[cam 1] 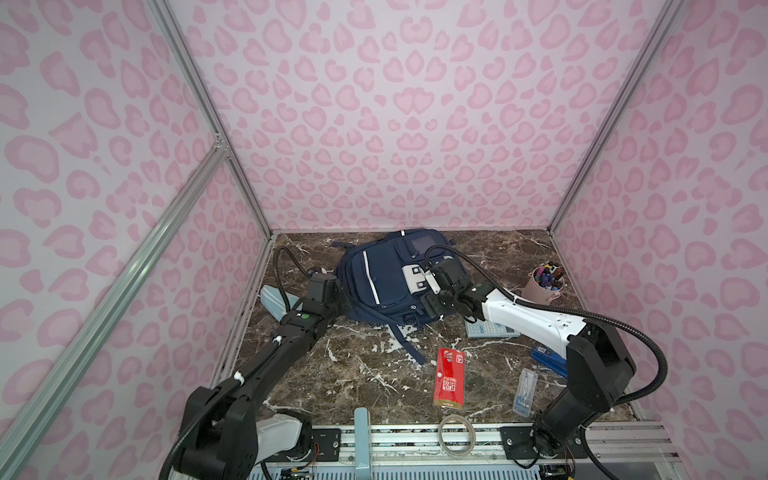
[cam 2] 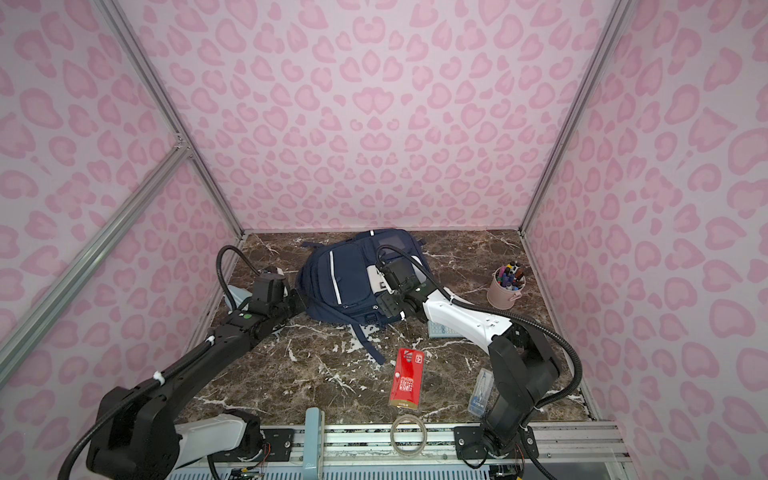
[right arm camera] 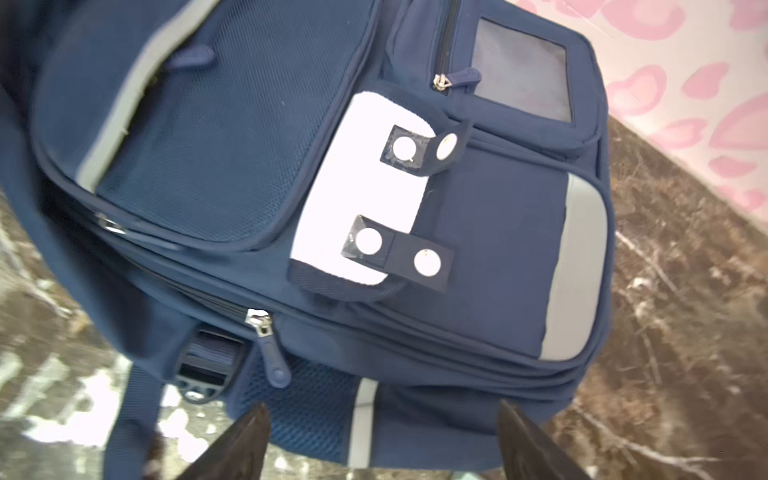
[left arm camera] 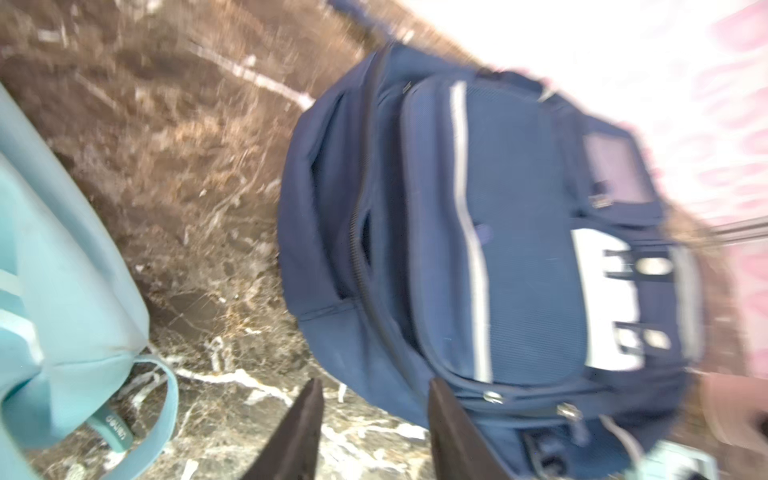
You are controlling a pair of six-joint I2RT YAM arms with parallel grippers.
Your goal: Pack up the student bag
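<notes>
Well, the student bag (cam 1: 376, 282) lies flat on the table (cam 1: 345, 374), front pockets up, between my two grippers. The left gripper (left arm camera: 376, 432) stands partly open with nothing in it, the bag's rounded edge just ahead of it and a light-blue pouch (left arm camera: 62, 270) off to its side; the right gripper (right arm camera: 382, 449) is spread wide and empty, the bag's mesh side pocket (right arm camera: 299, 399) just ahead of its jaws, not pinched as far as I can see.

I judge the bag soft and limp: padded fabric that will sag, fold and drag rather than lift as one piece; probably light if empty, though bulky; not fragile, and the weave should give fair grip. To open it I would pinch the rubbery zip pull (right arm camera: 276, 365) close ahead of the right gripper, while the left gripper pins a fold of the rim; the dangling strap (cam 1: 409, 345) is a poor hold and would only swing; the snap tabs on the white patch (right arm camera: 365, 199) look too small to trust.

As for writing, I can read none on the bag; its clear window pocket (right arm camera: 521, 79) shows no card; the tag (left arm camera: 116, 426) on the pouch's loop carries small letters, too blurred to read; the red packet (cam 1: 449, 376), well behind the right gripper, has white print too small to make out.
</notes>
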